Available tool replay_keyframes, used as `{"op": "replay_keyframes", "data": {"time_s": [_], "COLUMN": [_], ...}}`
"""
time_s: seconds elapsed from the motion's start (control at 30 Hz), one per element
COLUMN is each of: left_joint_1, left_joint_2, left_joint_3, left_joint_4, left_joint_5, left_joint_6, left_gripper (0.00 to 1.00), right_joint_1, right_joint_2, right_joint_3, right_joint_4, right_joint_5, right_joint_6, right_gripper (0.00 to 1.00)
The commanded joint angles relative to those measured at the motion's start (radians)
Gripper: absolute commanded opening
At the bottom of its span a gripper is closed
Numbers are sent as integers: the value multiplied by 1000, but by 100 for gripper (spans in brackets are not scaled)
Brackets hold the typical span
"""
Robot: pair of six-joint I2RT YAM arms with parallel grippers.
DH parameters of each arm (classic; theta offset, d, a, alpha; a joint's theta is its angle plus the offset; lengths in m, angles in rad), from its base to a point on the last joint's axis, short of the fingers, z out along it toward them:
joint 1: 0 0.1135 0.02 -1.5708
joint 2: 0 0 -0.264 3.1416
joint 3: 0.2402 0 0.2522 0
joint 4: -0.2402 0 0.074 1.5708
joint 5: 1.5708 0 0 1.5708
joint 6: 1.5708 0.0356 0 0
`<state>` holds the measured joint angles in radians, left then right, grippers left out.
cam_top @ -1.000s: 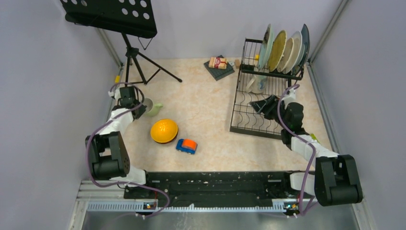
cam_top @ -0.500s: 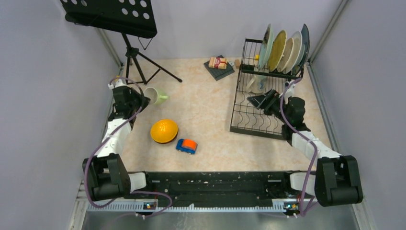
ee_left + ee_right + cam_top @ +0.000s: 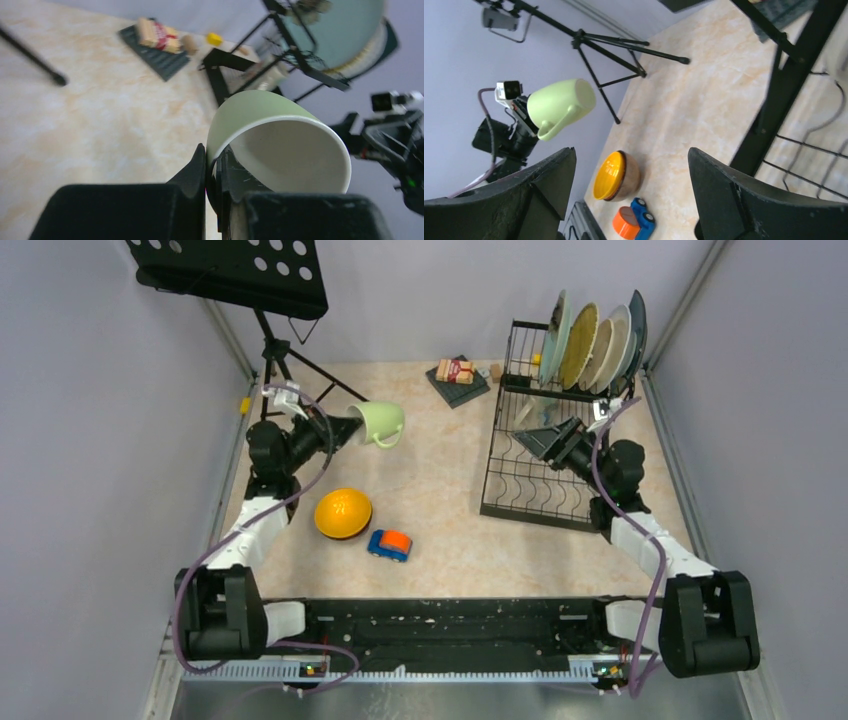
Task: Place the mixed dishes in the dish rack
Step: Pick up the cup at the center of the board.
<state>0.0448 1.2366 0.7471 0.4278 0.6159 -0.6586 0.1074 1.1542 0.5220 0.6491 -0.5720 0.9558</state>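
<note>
1 green mug hangs rim-pinched in left tool.

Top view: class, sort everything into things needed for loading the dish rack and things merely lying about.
For the job: dish rack, racked plates, green mug, orange bowl.
Lying about: toy car, packet on mat, music stand.

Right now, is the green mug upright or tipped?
Tipped: the green mug lies sideways in the air, its rim pinched by the left gripper.

Several plates upright in rack, green mug aloft.
</note>
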Motion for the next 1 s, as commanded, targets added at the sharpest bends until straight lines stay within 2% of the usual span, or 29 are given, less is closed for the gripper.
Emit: {"op": "replay_keyframes", "data": {"time_s": [0.0, 0.07, 0.17, 0.33, 0.47, 0.77, 0.97], "left_joint_1": [-40, -78, -101, -148, -205, -281, -313], "left_joint_2": [2, 36, 93, 220, 219, 123, 116], "left_joint_3": [-29, -35, -37, 1, 20, 43, 64], "left_joint_4": [488, 624, 848, 1182, 1150, 826, 763], "left_joint_5": [207, 259, 307, 348, 359, 369, 363], "left_joint_6": [-73, -132, -268, -466, -398, -130, -81], "left_gripper": [0, 0, 0, 0, 0, 0, 0], "right_joint_1": [20, 30, 51, 116, 166, 253, 310], "right_joint_2": [30, 72, 128, 199, 235, 299, 356], "right_joint_3": [80, 84, 100, 145, 172, 258, 304], "right_joint_4": [187, 277, 376, 470, 543, 560, 620], "right_joint_5": [-106, -142, -186, -227, -223, -269, -326], "right_joint_6": [103, 163, 233, 288, 339, 375, 410], "right_gripper": [85, 86, 95, 97, 97, 98, 98]}}
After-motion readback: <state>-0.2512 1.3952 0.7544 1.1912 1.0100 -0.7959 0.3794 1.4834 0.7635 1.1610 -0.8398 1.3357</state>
